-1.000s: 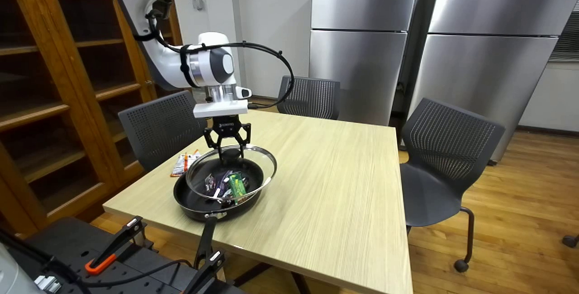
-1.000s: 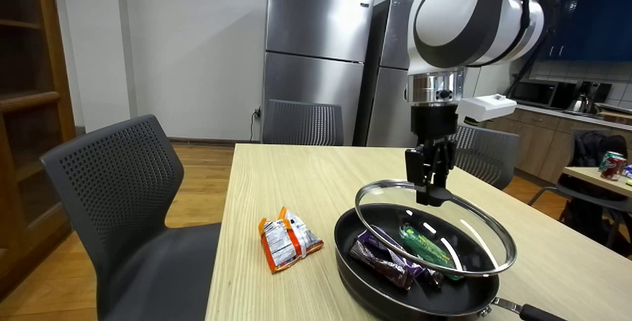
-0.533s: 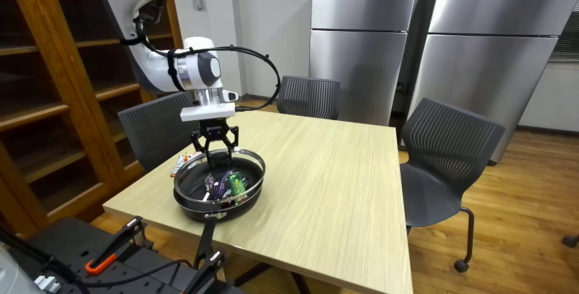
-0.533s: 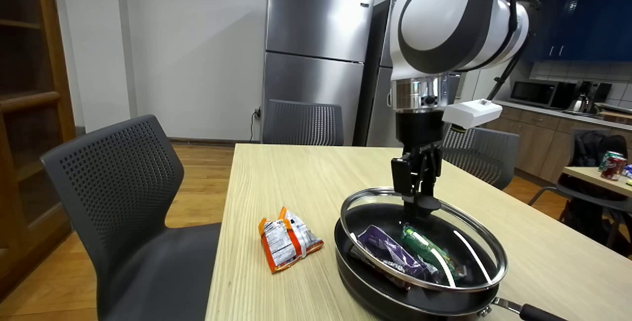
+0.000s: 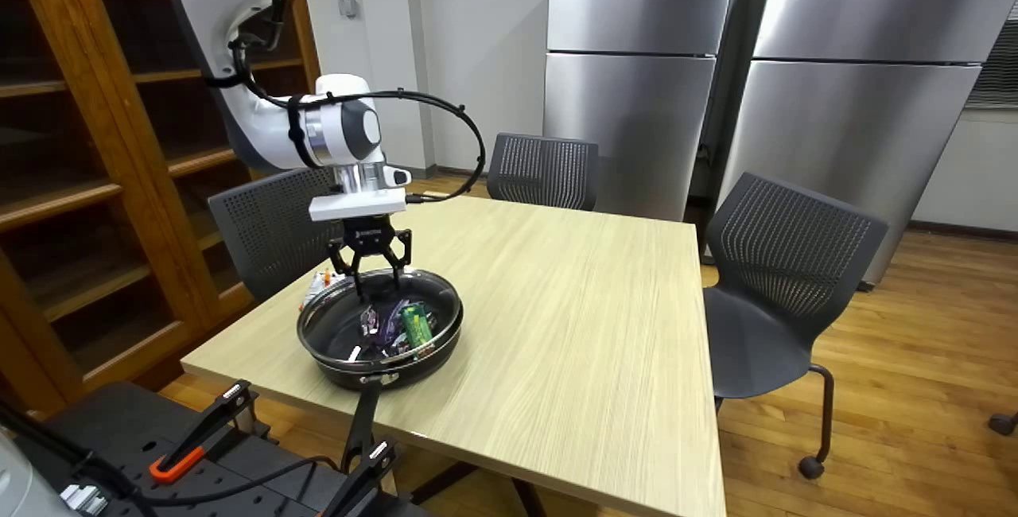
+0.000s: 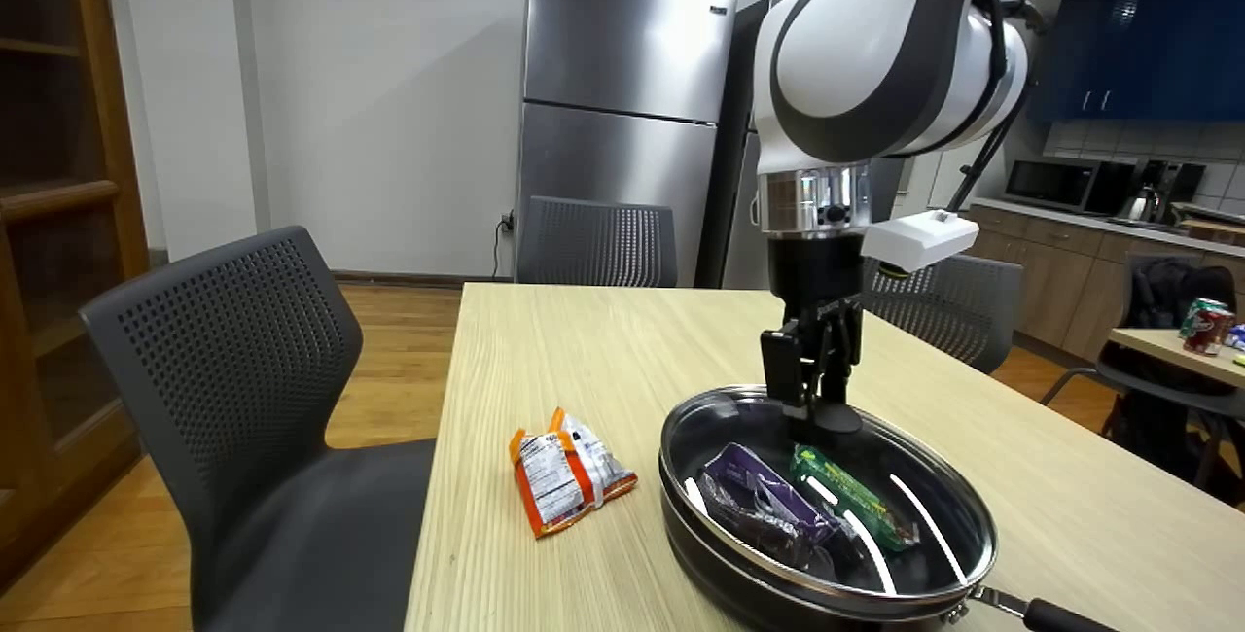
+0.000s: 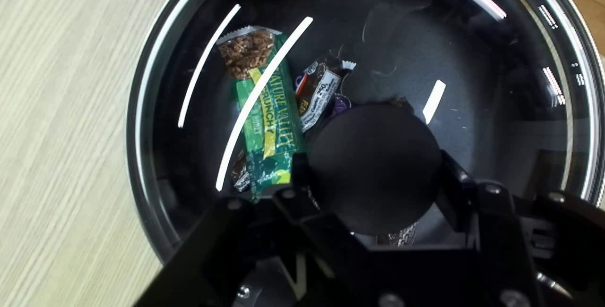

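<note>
My gripper (image 5: 377,281) is shut on the black knob (image 6: 837,417) of a clear glass lid (image 6: 925,521). In the wrist view, a finger lies against each side of the round knob (image 7: 373,167). The lid's metal rim (image 7: 134,127) lies over a black frying pan (image 6: 718,581), nearly level and slightly offset from the pan's rim. I cannot tell whether it is fully seated. Through the glass show a green snack bar (image 7: 272,108), a purple wrapper (image 6: 764,491) and dark brown wrappers (image 7: 321,92), all inside the pan.
An orange and white snack bag (image 6: 572,476) lies on the light wood table (image 5: 573,326) beside the pan. The pan's handle (image 5: 363,425) sticks out past the table's edge, near black clamps (image 5: 191,449). Grey chairs (image 6: 263,399) stand around the table, and a wooden cabinet (image 5: 151,159) stands behind.
My gripper has moved down and to the left in both exterior views with the lid. The lid was raised and tilted above the pan; now it lies level at the pan's rim.
</note>
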### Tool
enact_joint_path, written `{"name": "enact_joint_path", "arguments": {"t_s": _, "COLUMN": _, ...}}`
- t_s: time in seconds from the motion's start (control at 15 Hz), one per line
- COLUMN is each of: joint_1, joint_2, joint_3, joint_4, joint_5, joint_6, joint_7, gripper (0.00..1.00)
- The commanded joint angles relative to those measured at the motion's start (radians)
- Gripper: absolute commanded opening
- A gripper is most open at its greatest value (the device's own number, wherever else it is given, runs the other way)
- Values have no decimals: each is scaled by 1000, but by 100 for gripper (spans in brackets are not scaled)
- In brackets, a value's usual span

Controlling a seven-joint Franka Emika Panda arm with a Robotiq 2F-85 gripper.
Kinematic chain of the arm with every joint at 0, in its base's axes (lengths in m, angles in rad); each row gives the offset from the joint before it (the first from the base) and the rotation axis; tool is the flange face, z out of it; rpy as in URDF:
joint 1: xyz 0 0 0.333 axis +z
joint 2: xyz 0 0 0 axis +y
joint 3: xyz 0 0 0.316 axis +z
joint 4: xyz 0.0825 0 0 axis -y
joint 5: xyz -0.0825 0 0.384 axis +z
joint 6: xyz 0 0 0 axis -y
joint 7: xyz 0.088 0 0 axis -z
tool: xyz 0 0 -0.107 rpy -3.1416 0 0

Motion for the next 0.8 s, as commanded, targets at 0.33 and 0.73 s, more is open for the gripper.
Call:
{"name": "enact_joint_path", "arguments": {"t_s": 0.33, "joint_1": -12, "joint_2": -5, "joint_3": 16, "joint_4": 43, "joint_5": -12, "joint_6": -73, "joint_7": 12, "gripper": 39}}
{"name": "enact_joint_path", "arguments": {"t_s": 0.73, "joint_1": -16, "joint_2": 23, "joint_3": 18, "joint_4": 79, "joint_5": -8, "joint_6": -105, "joint_7": 5, "gripper": 39}}
